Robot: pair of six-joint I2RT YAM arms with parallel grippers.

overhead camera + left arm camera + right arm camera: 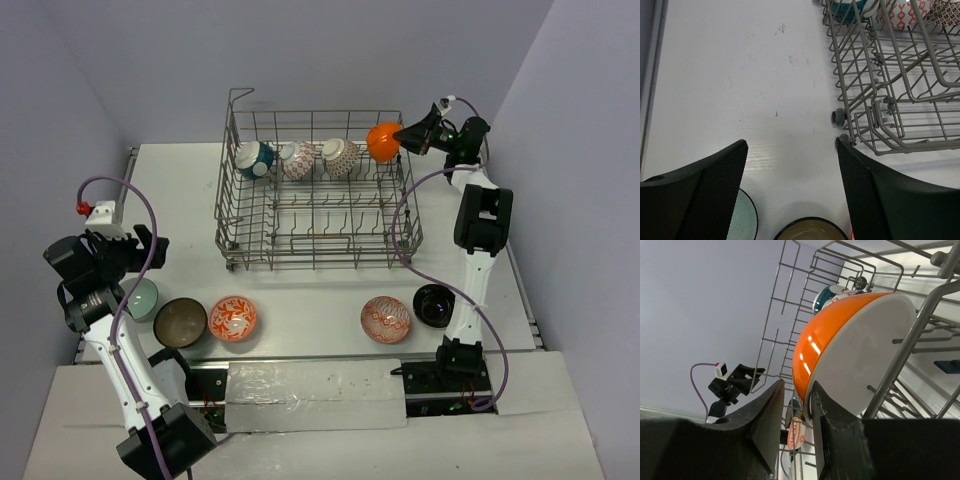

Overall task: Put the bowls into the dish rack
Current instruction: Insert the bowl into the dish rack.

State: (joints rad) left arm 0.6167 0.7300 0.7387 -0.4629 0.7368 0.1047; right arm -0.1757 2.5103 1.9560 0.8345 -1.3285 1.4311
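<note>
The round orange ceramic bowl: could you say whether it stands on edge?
On edge: the orange bowl shows its white inside sideways, among tines of the grey wire dish rack.

Top view, both arms are built alike: left arm (125, 365) at lower left, right arm (478, 280) at right, each with white tube links, black joint housings and a black base block. I note a purple cable (150, 215) along each arm, the left one meeting a white plug with a red tip (88, 208) at upper left. On the wrist views the fingers are matte black, and the left pads (715, 185) have a fine mesh texture.
</note>
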